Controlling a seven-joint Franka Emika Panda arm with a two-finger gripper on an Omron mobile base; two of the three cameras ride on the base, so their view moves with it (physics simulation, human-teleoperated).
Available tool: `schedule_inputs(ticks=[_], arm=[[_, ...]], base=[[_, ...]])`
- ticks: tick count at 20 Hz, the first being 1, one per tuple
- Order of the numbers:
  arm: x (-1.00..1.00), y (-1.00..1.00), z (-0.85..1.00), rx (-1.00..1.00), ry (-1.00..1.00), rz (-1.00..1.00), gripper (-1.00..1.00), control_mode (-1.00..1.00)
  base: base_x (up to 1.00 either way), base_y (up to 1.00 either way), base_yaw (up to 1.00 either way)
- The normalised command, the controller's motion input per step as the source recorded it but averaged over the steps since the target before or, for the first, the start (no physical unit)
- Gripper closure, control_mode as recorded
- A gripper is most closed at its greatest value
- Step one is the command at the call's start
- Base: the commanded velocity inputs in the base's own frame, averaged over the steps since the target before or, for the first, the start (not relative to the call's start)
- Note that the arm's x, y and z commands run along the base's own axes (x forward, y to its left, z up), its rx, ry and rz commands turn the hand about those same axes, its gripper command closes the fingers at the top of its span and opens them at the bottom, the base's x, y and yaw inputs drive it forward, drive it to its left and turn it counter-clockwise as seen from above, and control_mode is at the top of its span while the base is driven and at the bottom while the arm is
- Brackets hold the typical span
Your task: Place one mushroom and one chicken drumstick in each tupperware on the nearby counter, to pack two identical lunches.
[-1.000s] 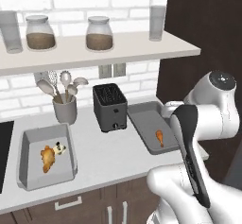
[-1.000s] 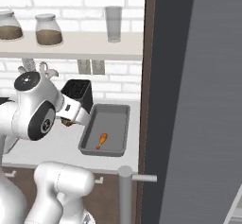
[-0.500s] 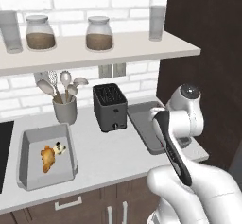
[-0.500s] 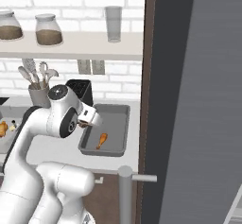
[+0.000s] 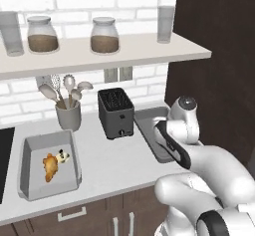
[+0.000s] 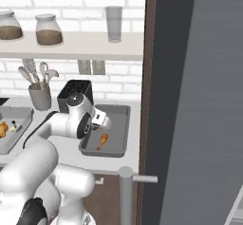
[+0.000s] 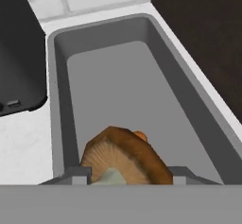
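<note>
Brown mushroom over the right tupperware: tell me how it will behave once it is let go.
The brown mushroom has a rounded cap, so it may roll a little or tip onto its side in the tupperware. It looks small and probably light, so it should land softly. The raised rim should keep it inside, near the chicken drumstick.

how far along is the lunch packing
Done: left grey tray holds a golden drumstick and cream mushroom; right grey tray holds an orange drumstick. In hand: gripper holds the brown-capped mushroom over that tray. Left: releasing it.
</note>
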Motion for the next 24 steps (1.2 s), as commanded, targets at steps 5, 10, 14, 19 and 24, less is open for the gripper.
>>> schedule_inputs(ticks=[5,10,14,19,24], arm=[[0.69,0.00,-0.03,0.01,0.17,0.00,1.00,-1.00],[0.28,0.00,-0.72,-0.02,0.01,0.00,1.00,-1.00],[0.14,-0.03,-0.90,-0.04,0.00,0.01,1.00,-1.00],[0.27,-0.20,-0.52,-0.02,0.00,0.01,-1.00,-1.00],[0.10,-0.04,0.25,0.03,0.01,0.00,-1.00,-1.00]], base=[[0.00,0.00,0.00],[0.00,0.00,0.00],[0.00,0.00,0.00],[0.00,0.00,0.00],[0.00,0.00,0.00]])
